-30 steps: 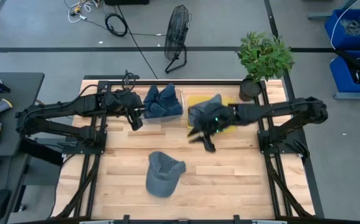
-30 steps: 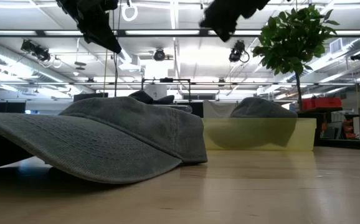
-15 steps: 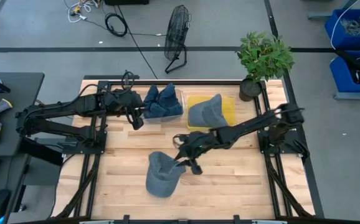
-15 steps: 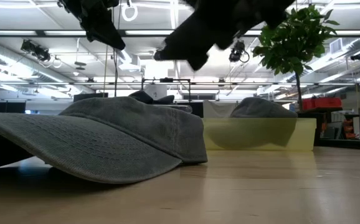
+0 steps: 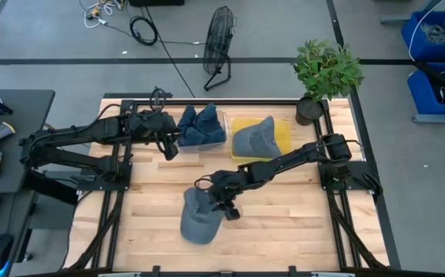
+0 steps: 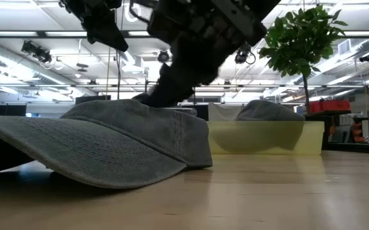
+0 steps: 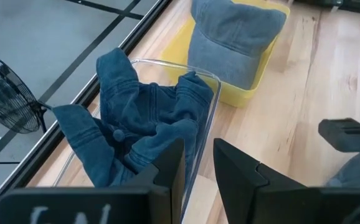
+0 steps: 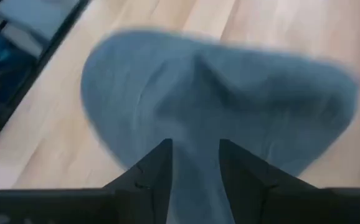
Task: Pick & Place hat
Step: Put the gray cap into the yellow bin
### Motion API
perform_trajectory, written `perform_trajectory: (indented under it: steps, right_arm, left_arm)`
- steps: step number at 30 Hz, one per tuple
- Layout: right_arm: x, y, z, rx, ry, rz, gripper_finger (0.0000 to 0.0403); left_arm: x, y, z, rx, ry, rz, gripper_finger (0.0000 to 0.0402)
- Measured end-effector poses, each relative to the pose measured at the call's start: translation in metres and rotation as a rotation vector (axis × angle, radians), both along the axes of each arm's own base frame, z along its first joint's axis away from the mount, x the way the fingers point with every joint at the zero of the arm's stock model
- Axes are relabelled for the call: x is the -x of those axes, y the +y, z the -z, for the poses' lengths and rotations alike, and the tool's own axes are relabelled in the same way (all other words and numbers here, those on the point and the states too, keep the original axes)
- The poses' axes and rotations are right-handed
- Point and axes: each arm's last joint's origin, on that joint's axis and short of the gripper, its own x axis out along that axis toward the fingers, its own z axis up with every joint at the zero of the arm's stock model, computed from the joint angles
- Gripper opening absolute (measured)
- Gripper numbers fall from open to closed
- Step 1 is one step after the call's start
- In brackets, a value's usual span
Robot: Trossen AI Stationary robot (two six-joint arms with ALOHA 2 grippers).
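Observation:
A grey-blue cap (image 5: 198, 221) lies on the wooden table, its brim (image 6: 57, 150) toward the near edge and its lower rim on the wood. My right gripper (image 5: 224, 205) is open, slanted down over the cap's crown (image 8: 217, 93), which fills the right wrist view between the two fingers. In the low view it (image 6: 168, 86) comes down onto the crown's top. My left gripper (image 5: 166, 151) hangs open in the air beside the clear bin (image 7: 202, 93), away from the cap. My right gripper reaches the cap's crown (image 6: 156, 102) from above, slanting in from the table's right, with open fingers on either side of the crown's top. Whether the fingertips (image 8: 152, 174) touch the cloth, I cannot tell.
A clear bin of blue caps (image 5: 199, 127) and a yellow bin (image 5: 282, 132) holding another grey cap (image 5: 253, 138) stand along the far edge. A potted plant (image 5: 326, 73) is at the far right corner. Bare wood spreads right of the cap.
My right gripper has swung from above the yellow bin toward the near left, then dropped down over the cap on the table. The cap has stayed where it was.

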Motion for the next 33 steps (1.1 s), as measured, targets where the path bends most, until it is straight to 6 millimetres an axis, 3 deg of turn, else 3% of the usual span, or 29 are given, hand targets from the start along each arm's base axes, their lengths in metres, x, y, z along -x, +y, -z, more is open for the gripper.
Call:
perform_trajectory:
  steps: [10,13,18,23,26,29,33]
  right_arm:
    - [0.013,-0.002,0.024,-0.003,0.105,0.006,0.0131]
    - [0.013,-0.002,0.025,-0.008,0.109,0.004,0.0105]
    - [0.012,-0.002,0.021,-0.051,0.099,0.001,0.0018]
    - [0.017,-0.004,0.018,-0.171,0.225,0.141,0.0029]
    - [0.022,-0.005,0.000,-0.255,0.256,0.218,0.0022]
    - [0.031,-0.009,-0.035,-0.285,0.206,0.236,0.0010]
    - [0.065,-0.026,-0.089,-0.136,0.143,0.379,0.0011]
  left_arm:
    - [0.000,0.000,0.000,0.001,0.003,0.002,0.0087]
    - [0.000,0.000,0.000,0.000,0.003,0.002,0.0087]
    - [0.000,0.000,0.000,0.001,0.003,0.002,0.0087]
    - [0.000,-0.001,0.001,0.002,0.008,0.002,0.0087]
    - [0.001,-0.001,0.001,0.003,0.017,0.002,0.0087]
    - [0.001,0.000,0.001,0.003,0.017,0.002,0.0087]
    - [0.001,0.000,0.001,0.003,0.016,0.002,0.0087]
